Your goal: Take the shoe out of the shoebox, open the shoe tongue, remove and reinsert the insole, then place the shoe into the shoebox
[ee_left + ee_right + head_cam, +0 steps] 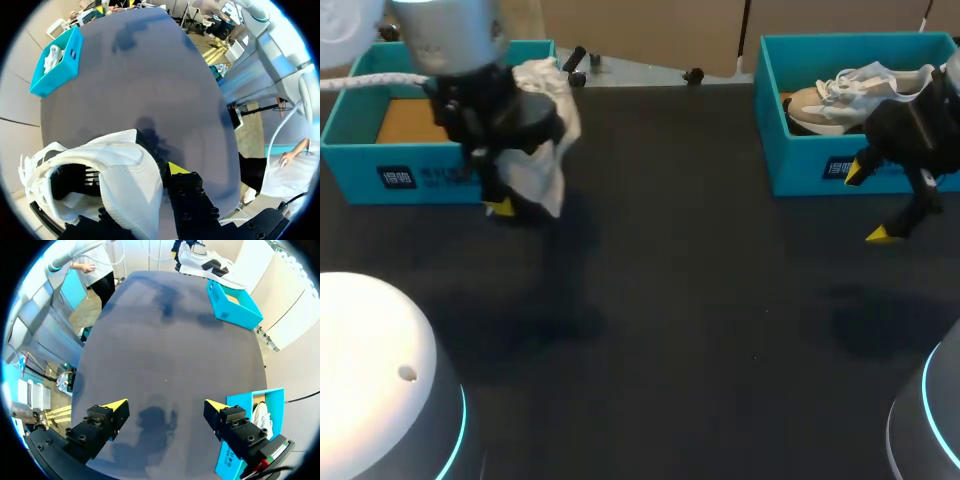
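Shoe (pixel 548 150) gripped by left fingers (pixel 501 207) above dark table (pixel 670 300); right fingers (pixel 883 234) spread apart, empty.

Left arm (pixel 450 30) comes in from the far left corner, wrist bent down. Left claw (pixel 510 200) held above the table (pixel 670 300), fingers pointing down. One yellow tip (pixel 175 169) shows outside a white shoe (pixel 120 170); the other finger looks to be inside the shoe, so probably clamped on its side wall.

Right arm (pixel 920 120) enters from the right edge. Right claw (pixel 165 405) is spread wide and empty, both yellow tips clear of the table.
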Tool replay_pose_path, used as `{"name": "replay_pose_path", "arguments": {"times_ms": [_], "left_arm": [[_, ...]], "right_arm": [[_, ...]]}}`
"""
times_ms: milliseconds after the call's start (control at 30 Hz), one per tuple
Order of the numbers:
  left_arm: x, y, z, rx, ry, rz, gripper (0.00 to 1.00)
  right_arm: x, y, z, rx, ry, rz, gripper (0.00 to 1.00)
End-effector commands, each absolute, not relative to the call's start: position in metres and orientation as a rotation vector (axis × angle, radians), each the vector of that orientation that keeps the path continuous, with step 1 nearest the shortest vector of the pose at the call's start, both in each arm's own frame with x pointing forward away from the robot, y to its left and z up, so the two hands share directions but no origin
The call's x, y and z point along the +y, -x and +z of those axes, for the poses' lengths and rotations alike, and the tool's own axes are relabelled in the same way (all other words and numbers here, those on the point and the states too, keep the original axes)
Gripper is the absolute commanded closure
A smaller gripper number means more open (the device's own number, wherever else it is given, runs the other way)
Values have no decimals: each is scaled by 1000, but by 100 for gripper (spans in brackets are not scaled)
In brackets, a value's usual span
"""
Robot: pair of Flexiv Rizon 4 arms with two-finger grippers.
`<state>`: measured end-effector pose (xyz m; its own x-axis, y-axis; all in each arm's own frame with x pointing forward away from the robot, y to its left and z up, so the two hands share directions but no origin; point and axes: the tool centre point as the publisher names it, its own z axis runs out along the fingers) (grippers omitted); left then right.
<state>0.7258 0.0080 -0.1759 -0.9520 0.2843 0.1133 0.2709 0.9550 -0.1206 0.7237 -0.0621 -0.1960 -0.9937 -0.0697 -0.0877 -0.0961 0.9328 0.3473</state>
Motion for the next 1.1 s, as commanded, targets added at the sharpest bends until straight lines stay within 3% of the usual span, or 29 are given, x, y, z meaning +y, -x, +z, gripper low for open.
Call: {"name": "replay_pose_path", "arguments": {"times_ms": [33, 1100], "left_arm": [[43, -731, -180, -2986, 395, 242, 100], [213, -750, -190, -2999, 270, 41, 100]], "right_arm": [[-61, -724, -197, 3017, 129, 544, 0], [-61, -724, -197, 3017, 129, 544, 0]]}}
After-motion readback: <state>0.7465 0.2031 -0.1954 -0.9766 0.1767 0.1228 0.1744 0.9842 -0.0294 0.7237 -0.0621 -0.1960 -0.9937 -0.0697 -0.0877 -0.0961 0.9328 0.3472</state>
